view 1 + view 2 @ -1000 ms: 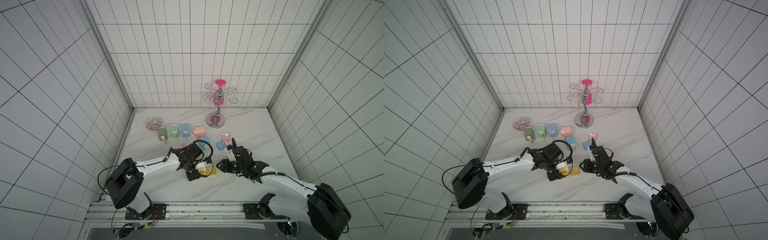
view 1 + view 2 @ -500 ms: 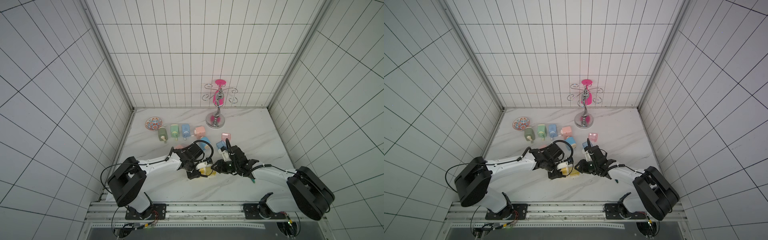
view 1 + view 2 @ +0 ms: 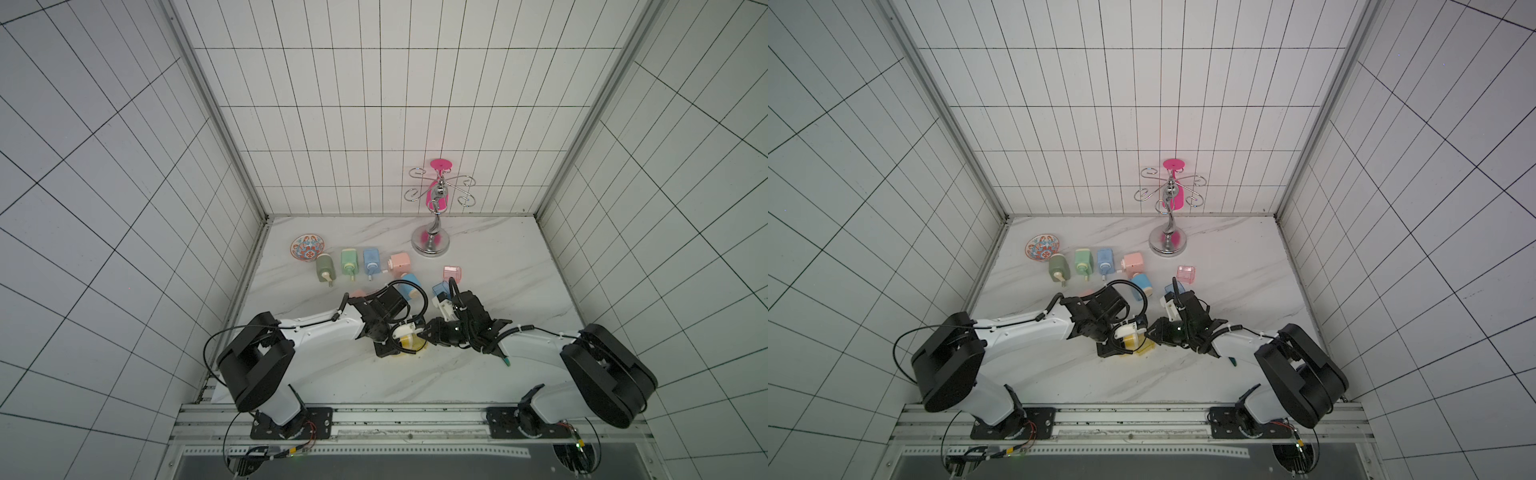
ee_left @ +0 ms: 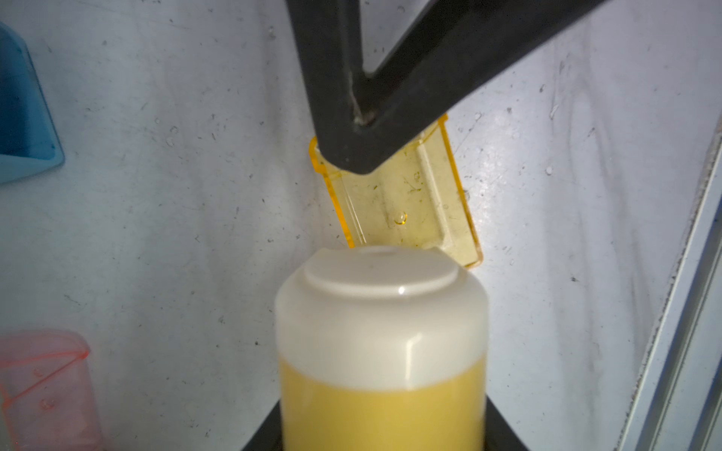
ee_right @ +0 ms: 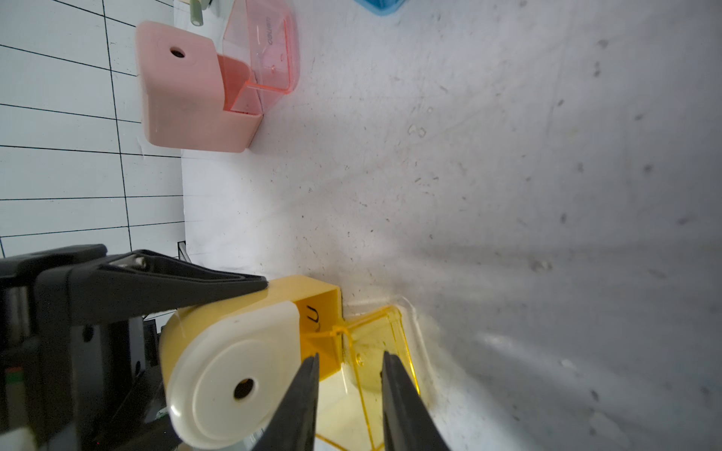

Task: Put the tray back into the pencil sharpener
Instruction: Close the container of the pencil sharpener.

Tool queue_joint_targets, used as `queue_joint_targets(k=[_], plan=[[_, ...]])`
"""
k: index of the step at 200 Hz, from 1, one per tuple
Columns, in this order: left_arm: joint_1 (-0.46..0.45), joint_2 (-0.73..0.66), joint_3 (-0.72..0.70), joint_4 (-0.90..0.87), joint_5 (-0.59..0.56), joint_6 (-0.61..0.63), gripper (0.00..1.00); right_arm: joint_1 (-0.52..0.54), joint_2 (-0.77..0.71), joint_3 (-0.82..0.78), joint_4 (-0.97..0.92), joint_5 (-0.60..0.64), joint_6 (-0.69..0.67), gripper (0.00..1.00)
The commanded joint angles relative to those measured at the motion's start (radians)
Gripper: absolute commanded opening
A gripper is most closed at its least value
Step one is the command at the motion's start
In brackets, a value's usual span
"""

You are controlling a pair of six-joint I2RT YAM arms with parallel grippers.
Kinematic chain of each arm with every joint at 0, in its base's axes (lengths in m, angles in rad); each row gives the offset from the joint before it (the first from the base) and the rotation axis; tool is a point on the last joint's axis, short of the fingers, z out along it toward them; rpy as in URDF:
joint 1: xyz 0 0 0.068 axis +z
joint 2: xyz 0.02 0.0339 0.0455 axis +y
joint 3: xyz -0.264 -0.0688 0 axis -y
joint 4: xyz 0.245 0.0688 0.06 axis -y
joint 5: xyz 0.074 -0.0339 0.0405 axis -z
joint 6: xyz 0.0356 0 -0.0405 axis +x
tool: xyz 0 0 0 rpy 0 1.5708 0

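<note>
The left hand (image 3: pixel 399 337) clamps the yellow pencil sharpener (image 5: pixel 234 351). The tray (image 4: pixel 406 195) lies crooked on the tabletop (image 5: pixel 508 175) at its opening, between the fingers of the right hand (image 5: pixel 350 356); I cannot tell if they pinch. Straighten it, then push slowly.

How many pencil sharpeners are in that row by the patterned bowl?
4, outward from the patterned bowl: olive-green plastic sharpener, light-green sharpener, blue sharpener, pink sharpener. More lie nearer, like the held yellow sharpener; some partly hidden.

The marble table (image 3: pixel 498 257) holds the yellow tray (image 4: pixel 410 203), other sharpeners (image 3: pixel 349 262), bowl (image 3: pixel 307 248), chrome stand (image 3: pixel 430 248).
</note>
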Motion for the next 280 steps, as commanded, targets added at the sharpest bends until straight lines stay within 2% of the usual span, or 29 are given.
queue_joint_targets(k=[1, 63, 117, 152, 208, 280], plan=[[-0.011, 0.032, 0.01, 0.017, -0.005, 0.015, 0.46, 0.015, -0.013, -0.026, -0.01, 0.018, 0.01, 0.28], [-0.028, 0.025, 0.011, 0.011, -0.034, 0.015, 0.45, 0.035, -0.09, -0.019, -0.151, 0.142, -0.022, 0.24], [-0.034, 0.018, 0.015, 0.006, -0.033, 0.016, 0.41, 0.087, -0.066, 0.015, -0.162, 0.217, -0.001, 0.21], [-0.036, 0.007, 0.013, 0.004, -0.032, 0.016, 0.4, 0.103, -0.06, 0.018, -0.155, 0.237, 0.016, 0.17], [-0.045, 0.01, 0.017, 0.0, -0.034, 0.018, 0.4, 0.128, -0.047, 0.045, -0.174, 0.269, 0.028, 0.16], [-0.048, 0.016, 0.023, -0.004, -0.047, 0.016, 0.4, 0.152, -0.043, 0.049, -0.14, 0.25, 0.045, 0.16]])
